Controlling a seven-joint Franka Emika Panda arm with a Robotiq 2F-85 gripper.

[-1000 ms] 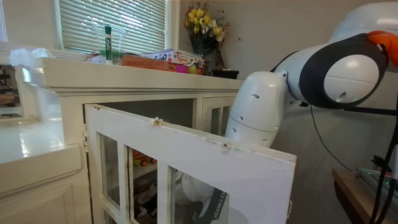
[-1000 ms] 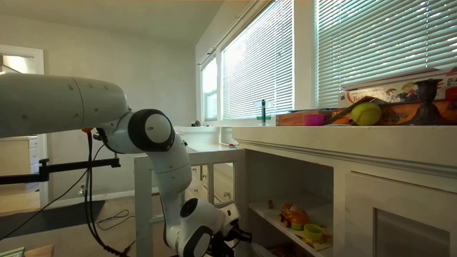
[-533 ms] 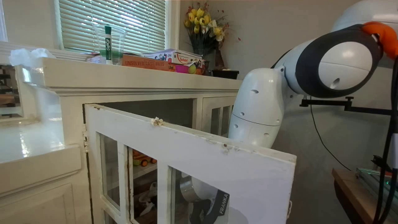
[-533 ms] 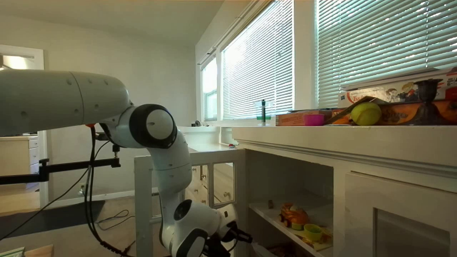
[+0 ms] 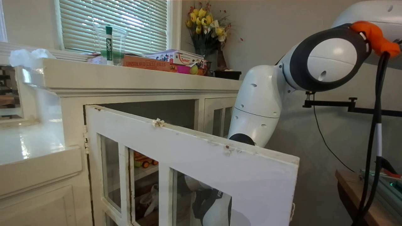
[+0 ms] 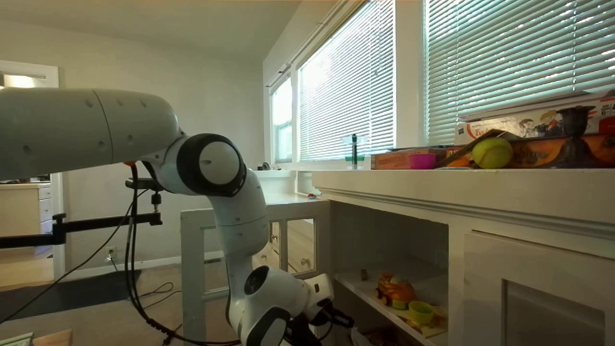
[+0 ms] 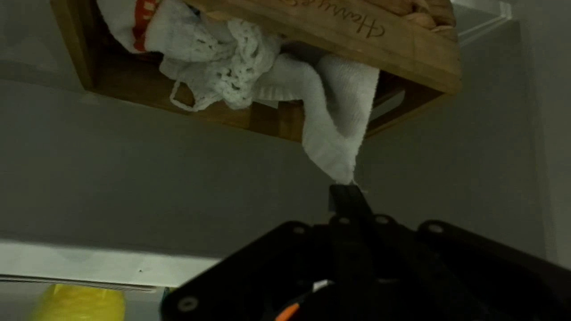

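My gripper (image 7: 348,194) is shut on the tip of a white cloth (image 7: 332,142) in the wrist view. The cloth is stretched from the jaws into a wooden box (image 7: 415,53) with handwriting on its side; part of it lies inside. A white lacy knitted piece (image 7: 243,62) and a white cloth with a red band (image 7: 129,22) also lie in the box. In an exterior view my gripper (image 6: 347,319) is at the cabinet opening, below shelf level, with a bit of white cloth (image 6: 358,337) at its tips. Pale cloth (image 5: 152,201) shows through the door glass in an exterior view.
The open cabinet door (image 5: 194,141) stands beside the arm. On the shelf (image 6: 355,283) sit an orange toy car (image 6: 399,290) and a yellow-green cup (image 6: 421,312). The cabinet top bears boxes (image 5: 147,63), a tennis ball (image 6: 492,153) and a plastic cup with a marker (image 5: 109,45).
The arm's elbow has risen. The gripper has shifted slightly toward the cabinet, rightward in an exterior view, with the cloth at its tips. The door and shelf things have not moved.
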